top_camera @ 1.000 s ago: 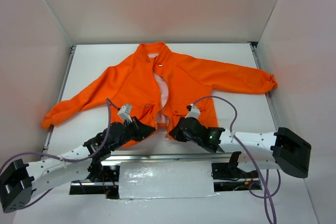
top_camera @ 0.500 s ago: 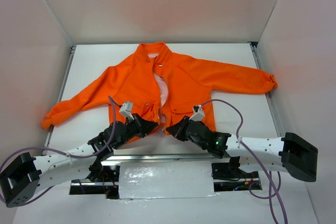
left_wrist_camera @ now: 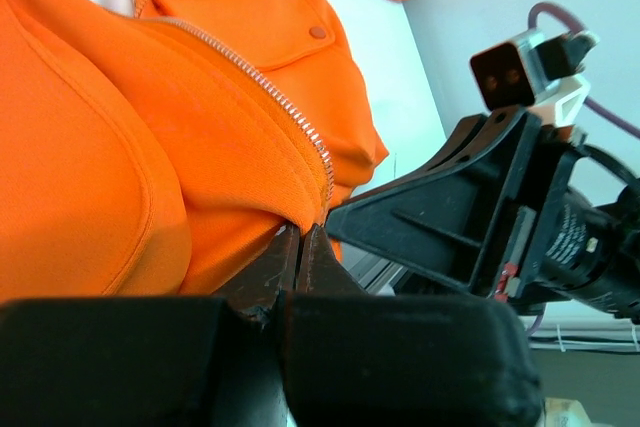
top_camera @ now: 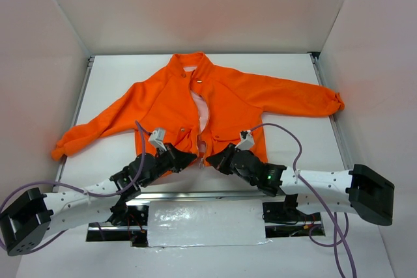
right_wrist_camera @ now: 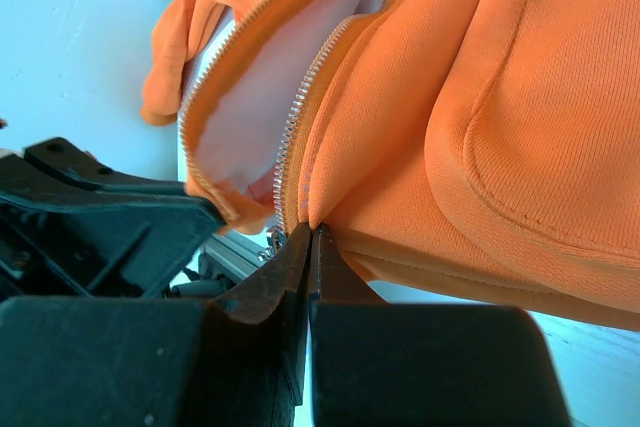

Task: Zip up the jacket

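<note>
The left gripper [left_wrist_camera: 300, 232] has its fingers pressed together on the bottom hem of the jacket [top_camera: 221, 96], right where one row of zipper [left_wrist_camera: 290, 112] teeth ends. The right gripper [right_wrist_camera: 312, 232] is likewise clamped flat on the hem of the other front panel, at the foot of its own row of teeth. The two sets of fingertips sit close together at the middle of the near edge, with only a narrow gap between them.

Above them the front is parted, showing pale lining [right_wrist_camera: 250, 107], and the two panels draw together towards the collar.

The jacket lies flat in the centre of the white counter [top_camera: 293, 141], collar towards the far edge. One cuff [top_camera: 335, 102] reaches almost to the right edge and the other [top_camera: 58, 150] almost to the left. Bare counter shows at both far corners and in the near right corner.

A metal rail [top_camera: 195, 194] runs along the near edge. Plain white walls [top_camera: 195, 4] enclose the left, far and right sides.
</note>
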